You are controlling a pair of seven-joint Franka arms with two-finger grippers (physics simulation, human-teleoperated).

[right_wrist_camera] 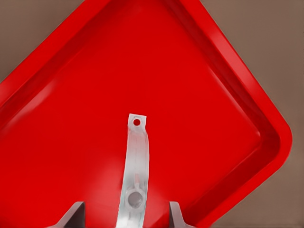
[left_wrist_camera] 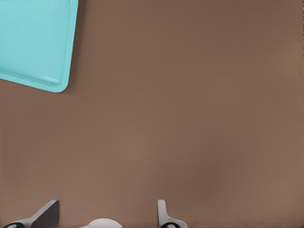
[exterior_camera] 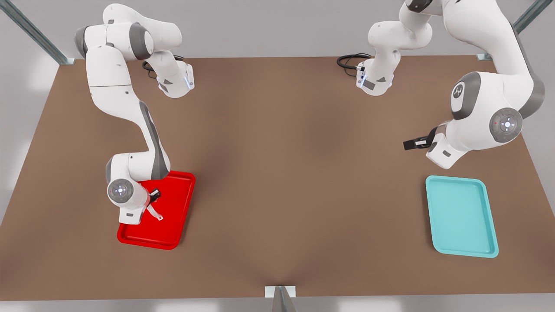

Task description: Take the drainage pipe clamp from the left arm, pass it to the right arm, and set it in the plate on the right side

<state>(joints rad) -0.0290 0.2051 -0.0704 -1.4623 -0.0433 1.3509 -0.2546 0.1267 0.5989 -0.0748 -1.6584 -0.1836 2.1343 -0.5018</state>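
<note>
Over the red plate [exterior_camera: 175, 208], the right gripper [exterior_camera: 154, 196] hangs with its fingers [right_wrist_camera: 175, 216] spread apart and the drainage pipe clamp [right_wrist_camera: 134, 171] between them, above the plate's floor. Well away from the plate, near the teal tray [exterior_camera: 460, 216], the left gripper [exterior_camera: 412, 144] waits, spread wide, nothing between its fingers

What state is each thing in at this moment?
Left tool: open, holding nothing, above bare table near the teal tray.
Right tool: open, low over the red tray.
Clamp: inside the red tray's rim, between the right tool's fingers with a gap on each side; not gripped.
Red tray: flat on the table, holding the clamp.
Teal tray: flat on the table, nothing in it.
</note>
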